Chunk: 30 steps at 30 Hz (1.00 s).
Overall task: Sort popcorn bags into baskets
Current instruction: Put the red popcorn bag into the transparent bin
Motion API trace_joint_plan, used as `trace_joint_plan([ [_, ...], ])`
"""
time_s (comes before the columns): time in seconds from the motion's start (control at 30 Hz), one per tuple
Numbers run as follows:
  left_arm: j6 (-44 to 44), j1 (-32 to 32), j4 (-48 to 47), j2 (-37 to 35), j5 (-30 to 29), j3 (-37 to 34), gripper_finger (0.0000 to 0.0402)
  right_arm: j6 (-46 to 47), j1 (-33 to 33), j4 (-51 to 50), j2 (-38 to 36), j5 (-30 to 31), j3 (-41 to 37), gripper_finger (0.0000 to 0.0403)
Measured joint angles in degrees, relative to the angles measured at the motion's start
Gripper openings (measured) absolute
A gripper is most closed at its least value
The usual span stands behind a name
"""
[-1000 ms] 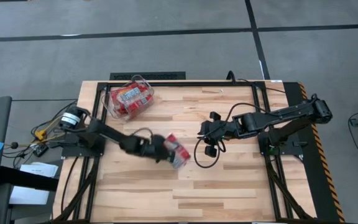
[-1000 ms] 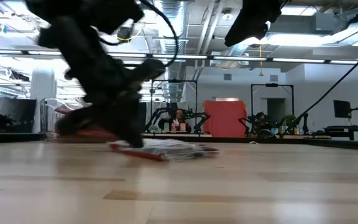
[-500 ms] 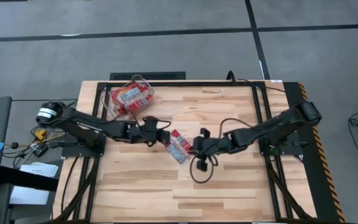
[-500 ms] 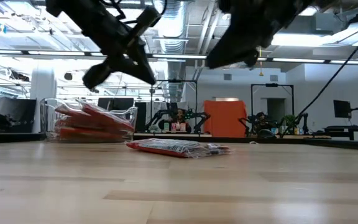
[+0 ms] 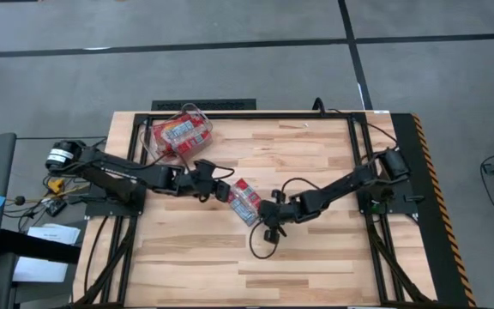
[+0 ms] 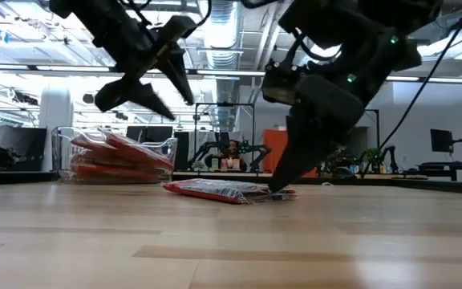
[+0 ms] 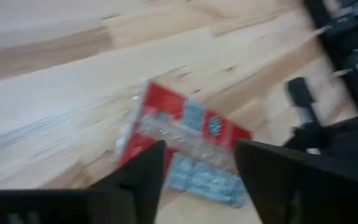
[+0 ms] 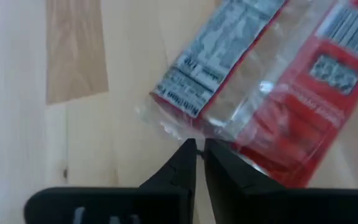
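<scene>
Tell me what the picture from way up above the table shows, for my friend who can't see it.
One red popcorn bag lies flat mid-table, with the left pincer and the right pincer reaching in from either side of it. At the table's far left corner, a clear bin holds more red bags.

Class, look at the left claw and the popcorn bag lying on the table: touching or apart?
Apart. The low view shows the left claw open and raised in the air, with clear space between it and the popcorn bag lying flat on the table.
</scene>
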Motion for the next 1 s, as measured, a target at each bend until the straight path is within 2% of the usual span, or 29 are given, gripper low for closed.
trace_joint_plan([
  [0.17,-2.4,1.1,-3.4,2.2,0.7,-0.2,0.0242,0.4,1.3,-5.8,-0.2,-0.2,0.0,0.0043],
  [0.3,-4.4,1.5,-3.3,6.0,0.9,-0.2,0.0265,0.6,2.0,-9.0,-0.3,0.0,0.1,0.0030],
  [0.47,-4.8,2.1,-0.2,7.5,4.6,-0.1,0.0266,-2.2,4.5,-6.3,-3.5,0.0,0.0,0.0015],
  [0.57,-3.1,2.1,2.0,5.9,5.1,-0.1,0.0264,-3.8,5.0,-2.9,-6.7,5.0,0.4,0.0013],
  [0.67,-2.5,2.2,2.0,4.2,3.0,-0.1,0.0264,-4.7,3.1,-1.6,-6.8,9.0,0.2,0.0019],
  [0.83,-2.4,3.2,1.7,3.6,3.8,-0.1,0.0263,-6.0,-0.8,2.5,-4.2,7.9,0.4,0.0020],
  [1.0,-2.7,3.4,1.0,3.7,4.1,-0.1,0.0263,-6.5,-2.3,4.4,-0.7,2.4,0.2,0.0014],
])
